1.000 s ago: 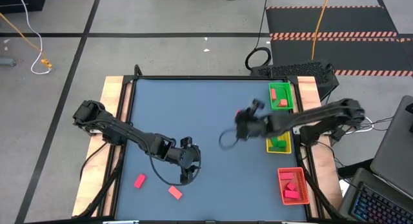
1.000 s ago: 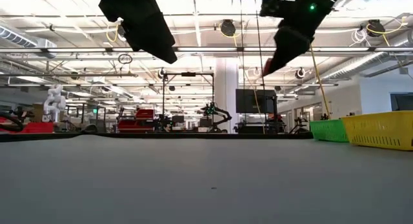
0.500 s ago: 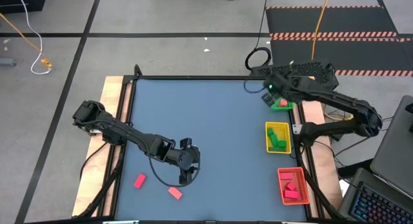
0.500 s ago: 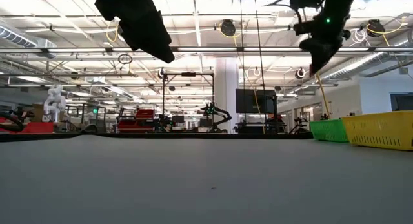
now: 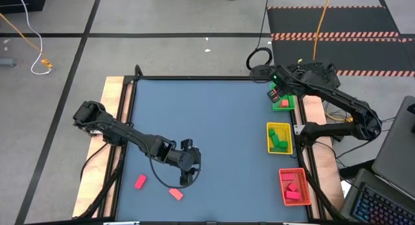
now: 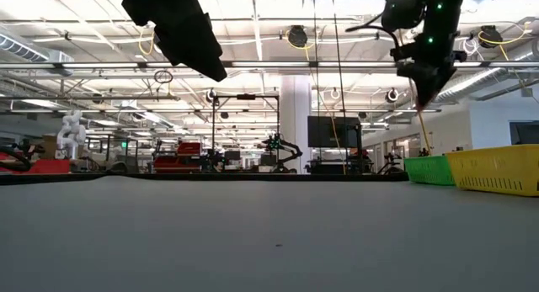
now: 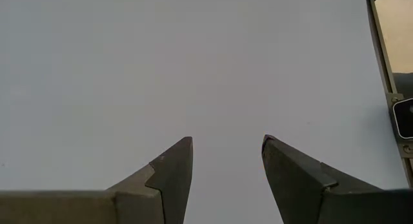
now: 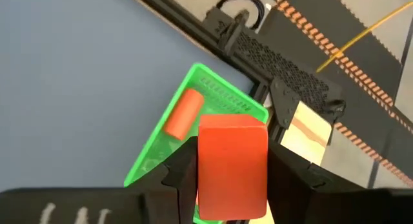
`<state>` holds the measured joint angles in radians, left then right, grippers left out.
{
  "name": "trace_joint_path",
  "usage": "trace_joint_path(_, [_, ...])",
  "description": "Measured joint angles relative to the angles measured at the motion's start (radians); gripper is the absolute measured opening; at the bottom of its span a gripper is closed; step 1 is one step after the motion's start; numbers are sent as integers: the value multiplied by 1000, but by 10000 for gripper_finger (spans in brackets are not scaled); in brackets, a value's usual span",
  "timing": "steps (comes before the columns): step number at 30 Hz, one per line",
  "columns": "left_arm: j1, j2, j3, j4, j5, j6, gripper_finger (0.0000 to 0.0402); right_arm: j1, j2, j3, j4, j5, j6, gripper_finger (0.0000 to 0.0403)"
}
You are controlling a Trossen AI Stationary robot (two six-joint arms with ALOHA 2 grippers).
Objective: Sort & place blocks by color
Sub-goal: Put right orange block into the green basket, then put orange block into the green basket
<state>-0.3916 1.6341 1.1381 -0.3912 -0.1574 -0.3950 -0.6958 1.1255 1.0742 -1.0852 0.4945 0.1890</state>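
Blue tabletop [image 5: 207, 121]: right gripper [image 8: 232, 185] clamps red block [image 8: 232, 159] above green tray [image 8: 193, 82] w/ red cylinder [image 8: 183, 113]; left gripper [image 7: 226, 161] apart, empty.

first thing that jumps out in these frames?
The right end effector holds a red block above the green tray at the table's far right, which already holds a red cylinder. The left end effector hangs open, empty, near two red blocks at the near-left.

Two dark jointed arms; looped black cable by left claw [image 5: 187, 175]; tapered dark fingers [image 7: 171, 179].
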Motion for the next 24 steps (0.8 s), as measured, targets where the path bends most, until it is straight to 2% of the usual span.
trace_joint_path(11, [-2,0,0,0,0,-2,189,-27,1,-144,67,3,-27,210])
trace_joint_path(18, [-2,0,0,0,0,-2,189,-28,-3,-154,92,-4,-46,225])
trace_joint_path(21, [-2,0,0,0,0,-2,189,-27,-14,-154,137,-87,-52,225])
trace_joint_path(24, [-2,0,0,0,0,-2,189,-24,-28,-154,217,-251,-51,226])
